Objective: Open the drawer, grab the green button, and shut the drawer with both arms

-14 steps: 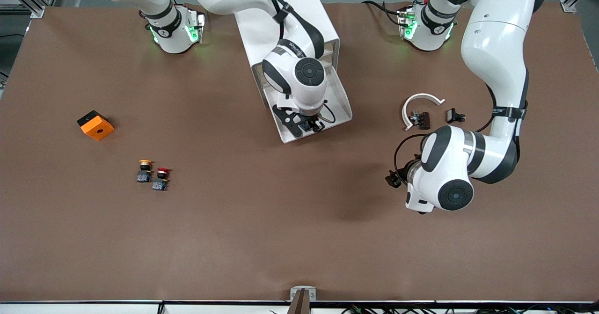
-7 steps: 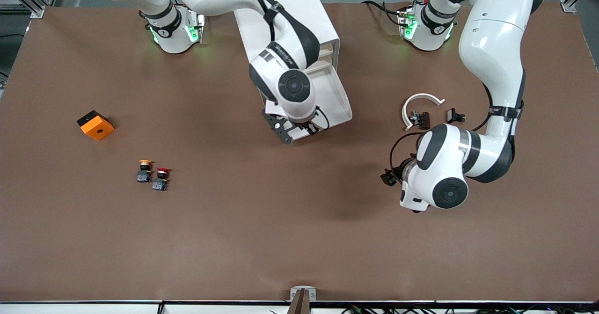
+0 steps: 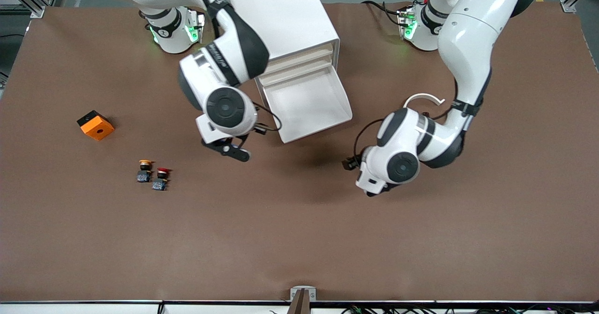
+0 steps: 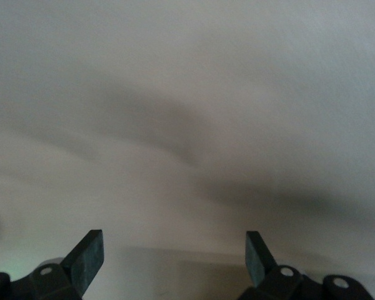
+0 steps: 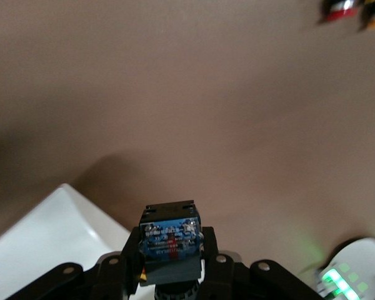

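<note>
The white cabinet [image 3: 281, 10] stands at the robots' edge of the table, and its lowest drawer [image 3: 323, 117] is pulled out and looks empty. My right gripper [image 3: 230, 148] hangs over bare table beside the drawer, toward the right arm's end. In the right wrist view it [image 5: 170, 250] is shut on a button's black-and-blue body [image 5: 170, 240]; the cap is hidden. My left gripper [image 4: 175, 240] is open and empty over bare table. In the front view its wrist [image 3: 393, 164] hangs beside the drawer's front corner, toward the left arm's end, and hides the fingers.
An orange-capped button [image 3: 145, 170] and a red-capped button [image 3: 160, 178] stand together toward the right arm's end, with an orange block [image 3: 95, 125] farther from the camera. A white curved piece [image 3: 421, 98] lies by the left forearm. The drawer's corner [image 5: 44, 237] shows in the right wrist view.
My right gripper has moved out of the drawer toward the right arm's end, with the button in it. My left arm has swung in toward the drawer's front.
</note>
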`<state>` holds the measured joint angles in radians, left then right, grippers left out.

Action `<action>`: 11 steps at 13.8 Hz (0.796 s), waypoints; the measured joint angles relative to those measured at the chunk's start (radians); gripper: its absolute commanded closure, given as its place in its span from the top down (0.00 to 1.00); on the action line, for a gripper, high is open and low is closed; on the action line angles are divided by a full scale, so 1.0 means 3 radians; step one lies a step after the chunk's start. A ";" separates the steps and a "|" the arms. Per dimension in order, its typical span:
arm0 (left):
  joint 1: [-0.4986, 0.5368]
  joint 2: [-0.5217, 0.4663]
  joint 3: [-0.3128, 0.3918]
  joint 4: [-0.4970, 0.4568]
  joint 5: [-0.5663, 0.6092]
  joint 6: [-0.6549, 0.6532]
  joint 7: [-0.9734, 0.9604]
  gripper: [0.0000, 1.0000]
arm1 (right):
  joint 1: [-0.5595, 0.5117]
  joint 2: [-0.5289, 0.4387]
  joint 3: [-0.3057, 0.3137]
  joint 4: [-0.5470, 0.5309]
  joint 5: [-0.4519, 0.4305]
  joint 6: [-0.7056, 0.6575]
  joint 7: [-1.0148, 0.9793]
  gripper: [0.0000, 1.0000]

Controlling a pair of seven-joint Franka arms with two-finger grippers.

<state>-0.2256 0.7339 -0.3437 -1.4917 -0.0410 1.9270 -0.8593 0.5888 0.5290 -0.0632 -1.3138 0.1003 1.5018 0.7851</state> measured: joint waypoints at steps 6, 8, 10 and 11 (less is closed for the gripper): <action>-0.0022 -0.0203 -0.0469 -0.0710 0.0007 0.0537 0.0006 1.00 | -0.0591 -0.0108 -0.0008 -0.0695 -0.0153 0.0773 -0.1369 0.07; -0.0023 -0.0281 -0.0589 -0.0838 0.0007 0.0541 0.0004 1.00 | -0.0659 -0.0111 -0.0008 -0.0862 -0.0215 0.1050 -0.1496 0.07; -0.0026 -0.0312 -0.0667 -0.0932 0.0007 0.0546 0.0000 1.00 | -0.0747 -0.0112 -0.0008 -0.1020 -0.0369 0.1452 -0.1562 0.07; -0.0025 -0.0312 -0.0701 -0.0962 0.0007 0.0550 0.0000 1.00 | -0.0804 -0.0110 -0.0009 -0.1132 -0.0412 0.1708 -0.1579 0.07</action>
<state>-0.2332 0.6403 -0.5539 -1.7803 -0.0387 2.0919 -0.8593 0.3475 0.4961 -0.0658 -1.6533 -0.0233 2.0142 0.3114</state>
